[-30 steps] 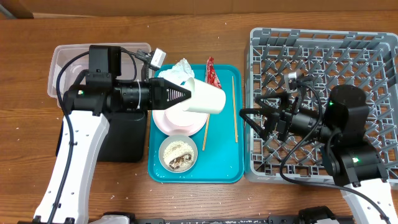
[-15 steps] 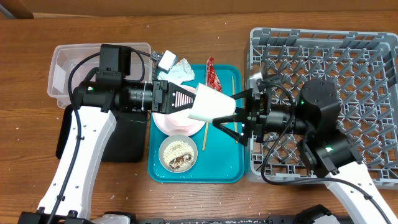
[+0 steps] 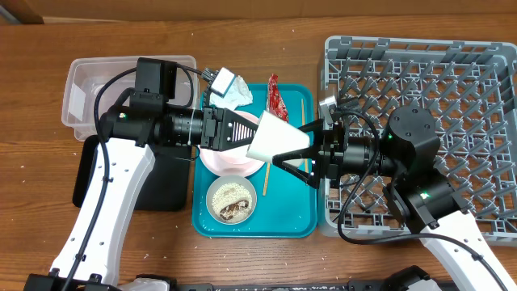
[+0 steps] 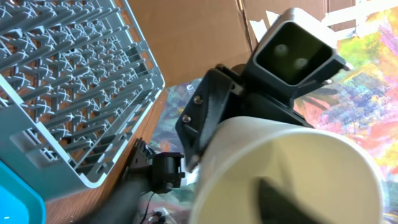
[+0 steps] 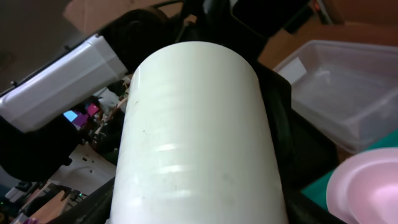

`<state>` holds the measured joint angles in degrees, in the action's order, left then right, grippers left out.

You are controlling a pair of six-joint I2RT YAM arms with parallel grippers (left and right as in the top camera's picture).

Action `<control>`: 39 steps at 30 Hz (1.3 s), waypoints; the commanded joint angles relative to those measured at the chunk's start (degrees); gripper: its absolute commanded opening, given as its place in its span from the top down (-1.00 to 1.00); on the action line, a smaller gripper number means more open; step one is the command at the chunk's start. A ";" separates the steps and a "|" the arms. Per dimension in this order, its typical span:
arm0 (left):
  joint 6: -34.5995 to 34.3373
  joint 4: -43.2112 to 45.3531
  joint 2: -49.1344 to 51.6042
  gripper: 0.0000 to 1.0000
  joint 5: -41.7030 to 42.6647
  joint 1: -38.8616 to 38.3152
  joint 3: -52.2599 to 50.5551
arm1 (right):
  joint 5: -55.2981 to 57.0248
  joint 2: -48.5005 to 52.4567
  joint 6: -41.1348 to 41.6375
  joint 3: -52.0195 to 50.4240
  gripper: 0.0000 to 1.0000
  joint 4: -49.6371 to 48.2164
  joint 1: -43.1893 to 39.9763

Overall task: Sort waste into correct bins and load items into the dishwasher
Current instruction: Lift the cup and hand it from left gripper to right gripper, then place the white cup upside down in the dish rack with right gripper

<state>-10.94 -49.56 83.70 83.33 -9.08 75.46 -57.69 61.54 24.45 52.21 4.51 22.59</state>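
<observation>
Left gripper (image 3: 245, 129) is letting go of the white cup (image 3: 273, 139) at its rim, with one finger inside the mouth and one outside. The cup is on its side in the air above the teal tray (image 3: 291, 218). Right gripper (image 3: 292, 147) reaches in from the side of the grey rack (image 3: 452, 65). Its fingers stand on both sides of the narrow closed end of the cup, but I cannot tell whether they press on it. Below the cup, on the teal tray, are a pink plate (image 3: 216, 160), a bowl with rice (image 3: 232, 200) and two thin sticks (image 3: 304, 113). A crumpled tissue (image 3: 234, 90) and a red wrapper (image 3: 276, 95) lie at the far edge of this tray. The clear tub (image 3: 81, 89) and the black tray (image 3: 161, 182) stand to the left of it.
</observation>
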 commanded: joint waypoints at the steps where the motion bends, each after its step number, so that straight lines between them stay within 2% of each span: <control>1: 0.66 0.02 0.17 -1.00 -2.08 0.85 -0.02 | 3.48 -2.12 -0.42 1.14 -0.04 4.63 -2.67; 3: 0.66 -0.13 0.17 -1.00 -5.25 1.86 -0.02 | 11.13 -3.93 -0.39 1.14 -0.04 12.26 -5.62; 6: 0.61 -2.03 0.15 -1.00 -14.99 2.89 0.04 | 27.45 -7.63 -0.35 2.34 -0.01 26.43 -9.92; 11: 0.61 -4.35 0.13 -1.00 -25.94 2.62 0.09 | 51.25 -10.71 3.61 8.98 -0.01 50.07 -10.95; 14: 0.37 -4.42 0.13 -1.00 -29.33 2.51 0.09 | 56.57 -9.92 6.03 12.31 -0.01 61.31 -10.64; 18: -0.52 -4.39 0.13 -1.00 -32.98 1.42 0.09 | 55.91 -6.75 7.32 12.35 -0.02 69.31 -10.43; 21: -0.70 -4.42 0.13 -1.00 -36.50 -0.28 0.09 | 55.28 -2.05 7.28 12.35 -0.03 71.93 -8.85; 25: -0.70 -5.16 0.13 -1.00 -39.98 -2.51 0.09 | 54.86 4.74 7.13 12.35 -0.05 70.20 -5.42; 27: -0.63 -6.36 0.13 -1.00 -41.16 -3.17 0.13 | 54.88 8.35 7.13 12.35 -0.15 69.24 -4.44; 30: -0.55 -9.40 0.13 -1.00 -43.95 -3.61 0.20 | 54.62 13.20 7.34 12.35 -0.16 69.26 -4.26; 32: 0.70 -11.67 0.13 -1.00 -45.46 -3.69 0.22 | 54.49 16.28 7.34 12.35 -0.33 69.53 -4.26; 36: 1.22 -14.97 0.04 -1.00 -46.73 -3.69 0.37 | 52.87 18.73 7.37 12.41 -0.82 68.50 -4.26; 39: 1.53 -16.87 -0.26 -1.00 -52.41 -4.61 0.44 | 52.92 17.14 7.32 13.73 -0.95 66.25 -4.26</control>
<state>-11.07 -65.65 83.92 37.12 -12.45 75.46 -4.45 80.68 31.62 63.77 71.96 18.11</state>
